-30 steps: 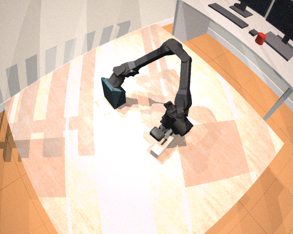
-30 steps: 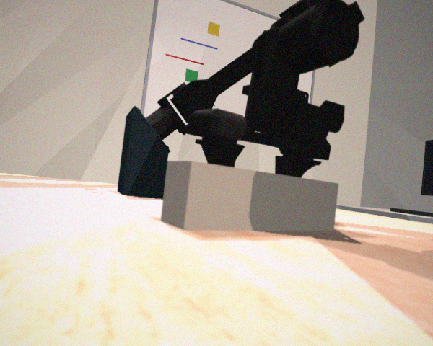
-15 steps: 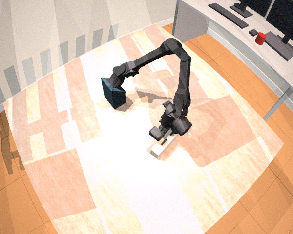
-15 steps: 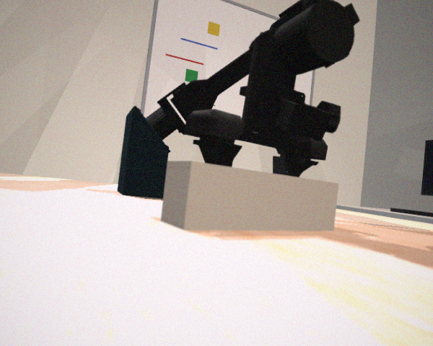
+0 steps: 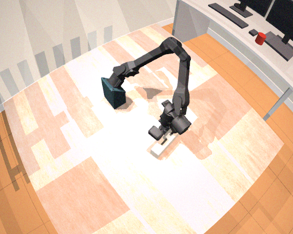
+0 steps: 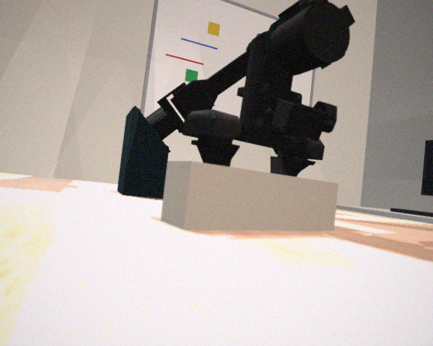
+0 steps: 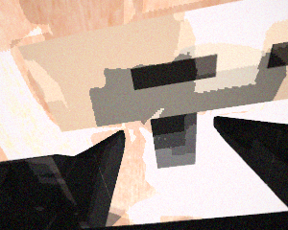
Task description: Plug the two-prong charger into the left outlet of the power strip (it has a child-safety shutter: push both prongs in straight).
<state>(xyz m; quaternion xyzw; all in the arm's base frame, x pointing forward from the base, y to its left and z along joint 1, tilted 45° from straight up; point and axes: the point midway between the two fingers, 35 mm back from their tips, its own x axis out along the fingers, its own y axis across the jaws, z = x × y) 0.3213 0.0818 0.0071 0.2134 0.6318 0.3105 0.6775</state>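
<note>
The power strip (image 5: 156,150) (image 6: 257,202) (image 7: 110,53) is a long pale block on the table. In the wrist view its face shows one dark slot (image 7: 163,73) near the middle and another dark slot (image 7: 283,55) at the right edge. The charger (image 7: 177,144), a small dark grey block, is at the strip's near side in the wrist view, off both slots. Its prongs cannot be seen, and I cannot make it out in either the top or the exterior view. My gripper (image 5: 165,134) (image 6: 252,169) (image 7: 167,127) is open and low, one finger on each side of the charger, with visible gaps to it.
The arm's dark teal base (image 5: 114,96) (image 6: 142,167) stands behind the strip in the exterior view. A white desk (image 5: 242,37) with monitors, keyboards and a red cup (image 5: 260,38) is away at the upper right of the top view.
</note>
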